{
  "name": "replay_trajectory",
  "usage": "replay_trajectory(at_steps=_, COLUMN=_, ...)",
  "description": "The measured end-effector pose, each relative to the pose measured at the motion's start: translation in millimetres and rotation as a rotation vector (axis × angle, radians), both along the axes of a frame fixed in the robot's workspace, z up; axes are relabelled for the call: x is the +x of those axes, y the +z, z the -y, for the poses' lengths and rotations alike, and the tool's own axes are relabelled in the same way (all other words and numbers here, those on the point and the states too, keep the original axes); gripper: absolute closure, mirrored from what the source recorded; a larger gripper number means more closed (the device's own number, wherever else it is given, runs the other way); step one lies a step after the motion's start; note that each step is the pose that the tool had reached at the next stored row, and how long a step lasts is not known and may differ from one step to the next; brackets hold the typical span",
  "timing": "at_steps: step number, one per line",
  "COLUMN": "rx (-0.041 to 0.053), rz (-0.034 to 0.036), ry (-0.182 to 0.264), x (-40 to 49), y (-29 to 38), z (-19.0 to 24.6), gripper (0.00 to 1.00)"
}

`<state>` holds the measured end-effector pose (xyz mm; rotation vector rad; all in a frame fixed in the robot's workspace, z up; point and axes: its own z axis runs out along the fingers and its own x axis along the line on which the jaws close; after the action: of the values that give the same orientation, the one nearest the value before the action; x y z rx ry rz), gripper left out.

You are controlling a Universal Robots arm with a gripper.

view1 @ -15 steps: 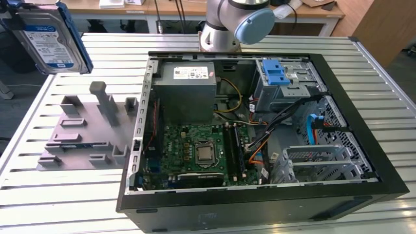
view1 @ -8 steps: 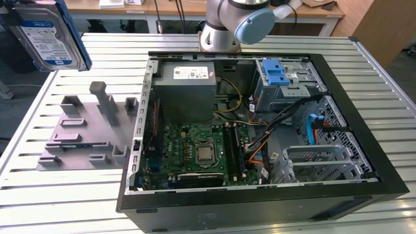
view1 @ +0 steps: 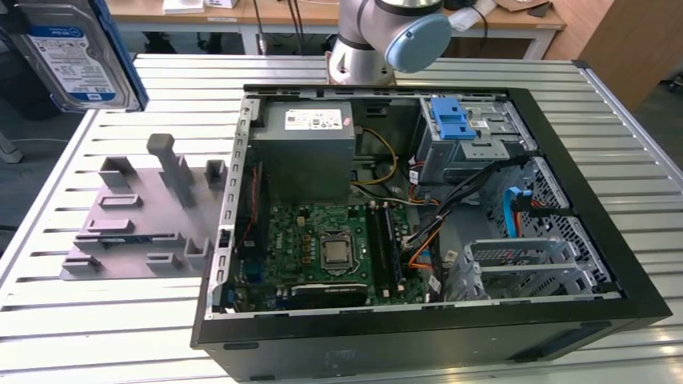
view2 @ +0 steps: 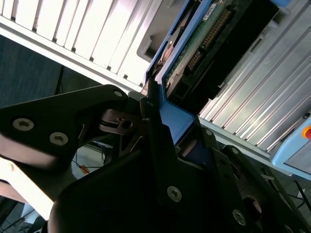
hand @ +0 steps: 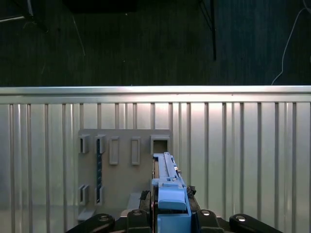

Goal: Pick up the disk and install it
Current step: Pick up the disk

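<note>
Disk | jaws clamped on it | gripped end hidden | exterior view: top cut off

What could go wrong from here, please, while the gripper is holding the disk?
1. The gripper clamps the disk by one end of its blue carrier, so the disk might pivot or slip.
2. In the exterior view, loose cables lie beside the drive cage and could snag the disk.
3. The grey fixture has raised posts near the disk, which it might clip.
</note>
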<state>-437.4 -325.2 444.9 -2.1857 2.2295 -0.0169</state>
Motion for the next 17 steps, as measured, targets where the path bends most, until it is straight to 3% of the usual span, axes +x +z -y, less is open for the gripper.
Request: replay_trajectory(at_steps=17, rx=-0.0001, rz=0.0005, ry=0.0, x=0.0, y=21.2, z=0.0, gripper=0.64)
